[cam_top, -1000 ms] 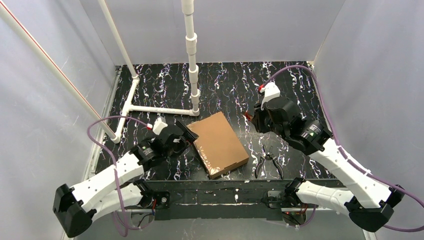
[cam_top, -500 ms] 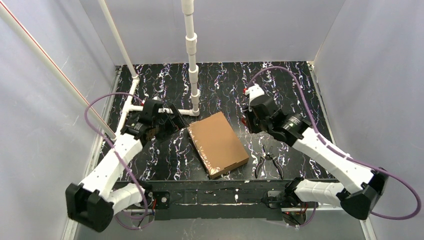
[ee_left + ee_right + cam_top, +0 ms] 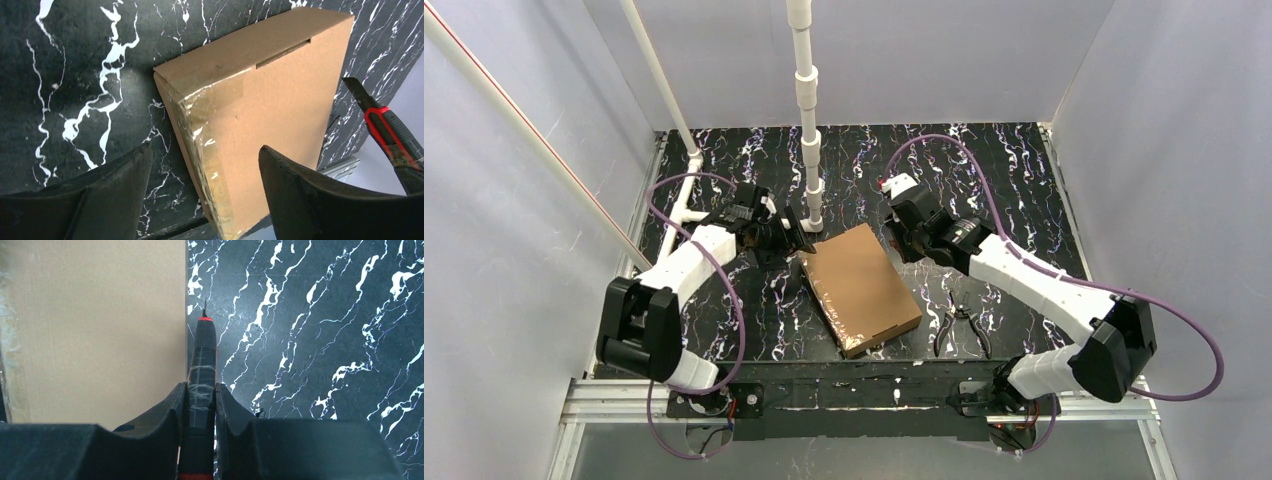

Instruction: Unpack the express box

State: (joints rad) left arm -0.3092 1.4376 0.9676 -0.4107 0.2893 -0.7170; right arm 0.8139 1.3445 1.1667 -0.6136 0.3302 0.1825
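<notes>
Box: flat brown cardboard express box (image 3: 861,288), taped shut, lying mid black marbled tabletop (image 3: 1014,170).
Left fingers (image 3: 794,238): spread apart, newly arrived at far-left corner.
Right fingers (image 3: 904,242): clamping red-and-black utility knife (image 3: 204,355), swung in beside far-right corner.
Meaning: slitting the seal likely next.

A white pipe post (image 3: 808,150) stands just behind the express box (image 3: 861,288).

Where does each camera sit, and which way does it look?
Top external: above and behind, looking down at the express box on the table; both arms show.
Left wrist: faces the box's taped corner past the open left gripper.
Right wrist: looks along the right gripper, shut on a knife.
Shared: all show the box.
</notes>
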